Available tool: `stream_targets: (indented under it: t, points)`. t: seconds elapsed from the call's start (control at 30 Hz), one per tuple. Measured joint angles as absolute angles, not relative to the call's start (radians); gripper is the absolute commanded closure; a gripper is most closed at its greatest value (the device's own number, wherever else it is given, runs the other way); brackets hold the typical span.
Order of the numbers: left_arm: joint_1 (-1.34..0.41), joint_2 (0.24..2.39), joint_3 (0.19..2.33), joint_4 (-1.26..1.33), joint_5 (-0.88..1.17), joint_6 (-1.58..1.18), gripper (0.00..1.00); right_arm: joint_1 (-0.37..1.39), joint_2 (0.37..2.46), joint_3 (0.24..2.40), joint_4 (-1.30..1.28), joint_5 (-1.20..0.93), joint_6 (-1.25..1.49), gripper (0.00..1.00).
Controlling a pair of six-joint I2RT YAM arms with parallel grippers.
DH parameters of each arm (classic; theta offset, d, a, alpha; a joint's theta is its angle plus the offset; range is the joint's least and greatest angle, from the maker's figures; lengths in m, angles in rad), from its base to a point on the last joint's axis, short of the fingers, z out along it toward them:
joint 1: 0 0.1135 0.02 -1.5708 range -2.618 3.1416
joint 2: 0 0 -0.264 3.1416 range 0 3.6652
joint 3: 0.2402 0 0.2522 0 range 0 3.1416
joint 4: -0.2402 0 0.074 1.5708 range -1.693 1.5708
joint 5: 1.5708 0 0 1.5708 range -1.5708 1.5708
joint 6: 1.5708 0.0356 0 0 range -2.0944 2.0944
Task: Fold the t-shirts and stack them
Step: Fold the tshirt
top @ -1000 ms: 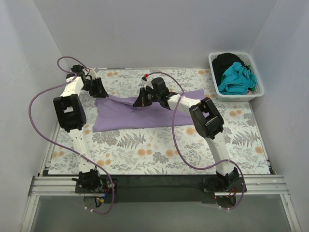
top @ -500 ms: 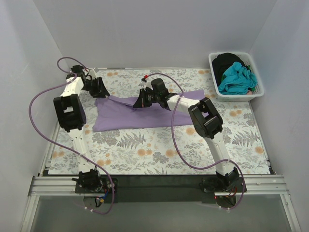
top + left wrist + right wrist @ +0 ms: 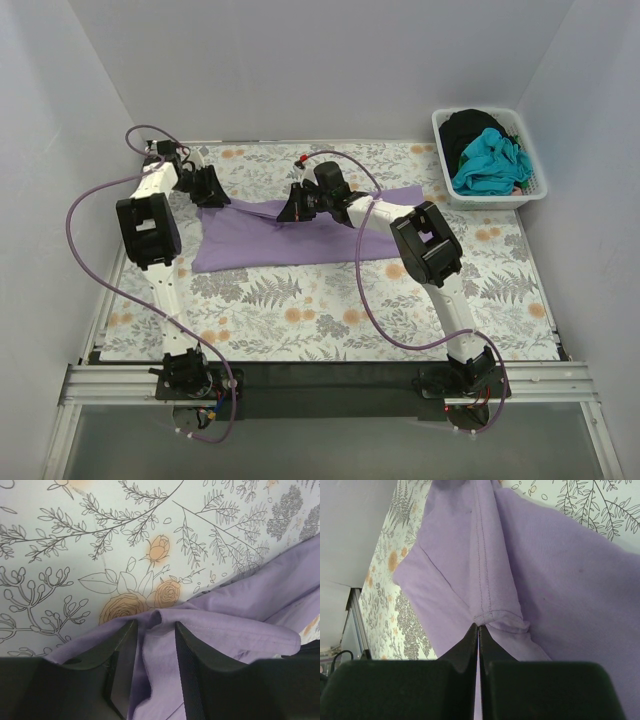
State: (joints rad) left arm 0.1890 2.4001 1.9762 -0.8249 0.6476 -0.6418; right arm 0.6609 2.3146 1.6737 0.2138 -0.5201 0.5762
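A lavender t-shirt [image 3: 270, 240] lies partly folded on the floral table cover, its upper edge lifted between the two arms. My left gripper [image 3: 210, 189] sits at its far left corner. In the left wrist view the left gripper [image 3: 155, 625] stands open, its jaws straddling a raised fold of the t-shirt [image 3: 240, 630] without pinching it. My right gripper [image 3: 292, 208] is at the middle of the upper edge. In the right wrist view the right gripper [image 3: 478, 626] is shut on a stitched seam of the t-shirt [image 3: 560, 580], with the cloth hanging from it.
A white basket [image 3: 538, 190] at the back right holds a teal t-shirt [image 3: 490, 160] and a black one [image 3: 468, 128]. The floral cover [image 3: 330, 310] spreads in front of the shirt. Grey walls close in on three sides. Purple cables loop off both arms.
My left arm has lowered slightly at the shirt's corner. The right arm and the shirt stay where they were.
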Motion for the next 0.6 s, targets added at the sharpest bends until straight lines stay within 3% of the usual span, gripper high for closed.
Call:
stream_targets:
  t: [0.6]
  points:
    - [0.186,2.403,1.992,-0.822,0.67,-0.651,0.82,0.661,2.315,1.674,0.214,-0.527,0.58,0.99]
